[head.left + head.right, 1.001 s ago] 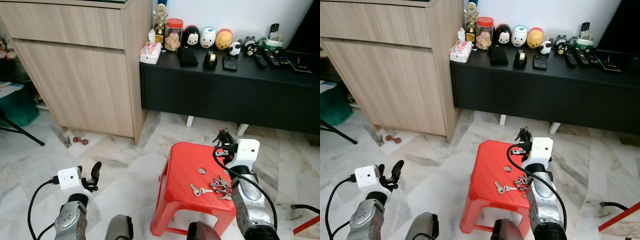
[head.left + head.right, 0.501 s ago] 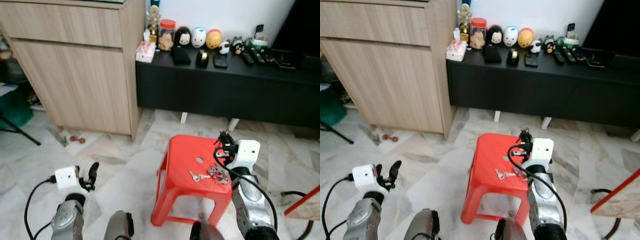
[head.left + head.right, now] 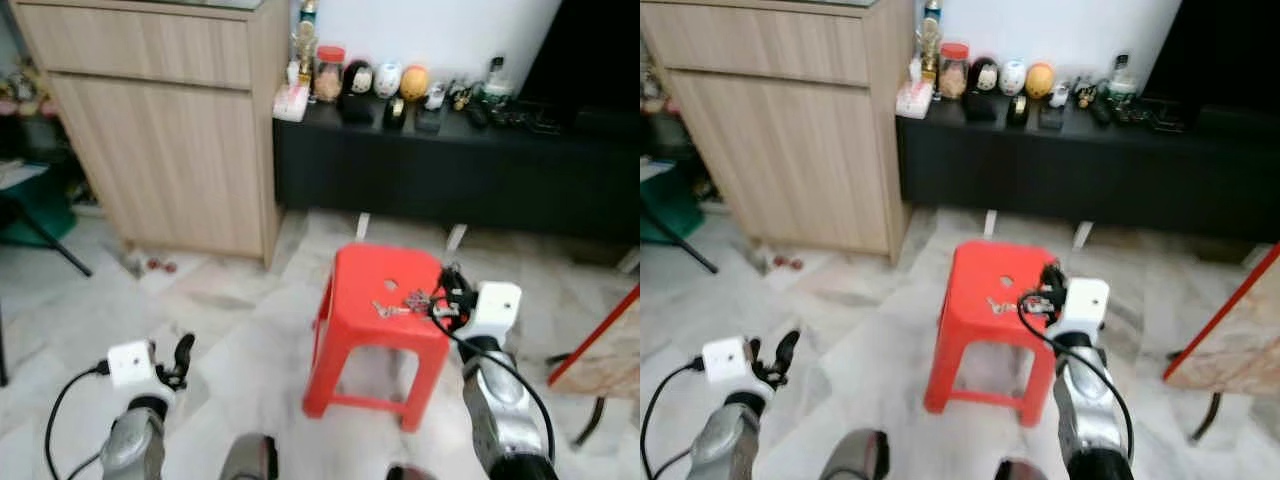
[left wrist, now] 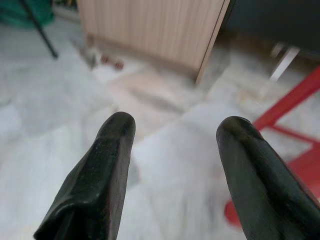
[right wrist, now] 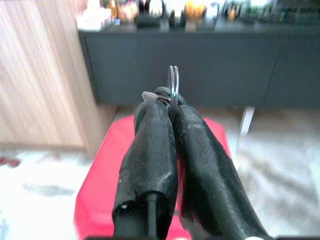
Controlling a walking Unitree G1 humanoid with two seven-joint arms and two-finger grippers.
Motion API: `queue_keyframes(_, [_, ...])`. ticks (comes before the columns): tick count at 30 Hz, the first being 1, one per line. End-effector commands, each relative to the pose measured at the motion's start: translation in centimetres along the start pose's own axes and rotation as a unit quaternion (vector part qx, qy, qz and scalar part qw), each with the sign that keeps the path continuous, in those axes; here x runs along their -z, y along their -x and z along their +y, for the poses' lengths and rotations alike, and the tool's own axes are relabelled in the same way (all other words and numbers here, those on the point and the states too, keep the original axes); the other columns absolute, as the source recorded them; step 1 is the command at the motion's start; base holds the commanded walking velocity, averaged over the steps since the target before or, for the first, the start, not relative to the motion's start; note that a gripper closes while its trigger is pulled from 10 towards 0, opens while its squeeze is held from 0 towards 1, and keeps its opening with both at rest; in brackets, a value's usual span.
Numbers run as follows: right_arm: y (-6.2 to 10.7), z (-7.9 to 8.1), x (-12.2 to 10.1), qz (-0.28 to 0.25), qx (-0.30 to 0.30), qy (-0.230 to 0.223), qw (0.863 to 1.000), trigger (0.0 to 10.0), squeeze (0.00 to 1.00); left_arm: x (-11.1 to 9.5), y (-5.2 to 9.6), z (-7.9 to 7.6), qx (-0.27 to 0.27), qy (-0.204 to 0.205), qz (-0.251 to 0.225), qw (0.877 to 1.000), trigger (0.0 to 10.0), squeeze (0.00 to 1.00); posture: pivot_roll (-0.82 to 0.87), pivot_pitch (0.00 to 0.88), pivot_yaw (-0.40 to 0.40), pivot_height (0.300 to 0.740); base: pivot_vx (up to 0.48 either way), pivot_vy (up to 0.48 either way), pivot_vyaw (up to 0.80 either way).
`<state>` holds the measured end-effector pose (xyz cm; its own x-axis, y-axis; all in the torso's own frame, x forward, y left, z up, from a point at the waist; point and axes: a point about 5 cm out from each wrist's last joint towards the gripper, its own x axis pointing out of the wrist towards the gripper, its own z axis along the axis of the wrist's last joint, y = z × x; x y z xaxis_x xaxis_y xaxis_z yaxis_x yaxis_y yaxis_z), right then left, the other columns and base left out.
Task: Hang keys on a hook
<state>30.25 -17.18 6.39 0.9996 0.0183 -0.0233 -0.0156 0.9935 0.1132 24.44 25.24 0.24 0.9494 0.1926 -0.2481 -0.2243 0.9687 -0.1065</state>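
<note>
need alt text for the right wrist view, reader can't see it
The right gripper is shut on a metal key ring, held above a red stool. Behind stands a dark low cabinet, with a wooden cupboard beside it.

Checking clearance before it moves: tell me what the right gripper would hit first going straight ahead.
Likely the black cabinet front; the right gripper, shut on a key ring, points across the red stool towards it.

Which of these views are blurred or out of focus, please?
Both eye views are motion-blurred, softening the red stool and the keys on it; the left wrist view blurs the floor behind its open fingers; the right wrist view keeps the key ring fairly sharp, the background soft.
</note>
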Motion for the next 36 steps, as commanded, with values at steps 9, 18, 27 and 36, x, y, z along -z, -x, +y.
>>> queue_keyframes(9, [-0.4,-0.3,-1.0,-0.018,0.005,-0.001,1.000,10.0,0.00,4.3,1.9,1.3,-0.028,-0.023,0.127,0.991,10.0,0.00,0.21,0.040,-0.067,0.619,0.000,0.000,0.00])
queue_keyframes(18, [-0.5,0.0,-1.5,-0.035,-0.002,-0.009,0.999,10.0,0.00,9.7,6.7,3.0,-0.054,-0.063,0.278,0.957,10.0,0.00,0.21,0.036,-0.070,0.629,0.000,0.000,0.00])
queue_keyframes(27, [-0.5,-0.1,-1.5,-0.032,-0.004,-0.005,0.999,10.0,0.00,10.8,8.6,4.2,-0.075,-0.051,0.302,0.949,10.0,0.00,0.21,0.034,-0.077,0.689,0.000,0.000,0.00])
queue_keyframes(36, [-0.2,-0.4,-1.1,-0.022,0.001,-0.002,1.000,10.0,0.00,10.6,8.8,5.4,-0.090,-0.051,0.325,0.940,10.0,0.00,0.20,0.027,-0.082,0.740,0.000,0.000,0.00])
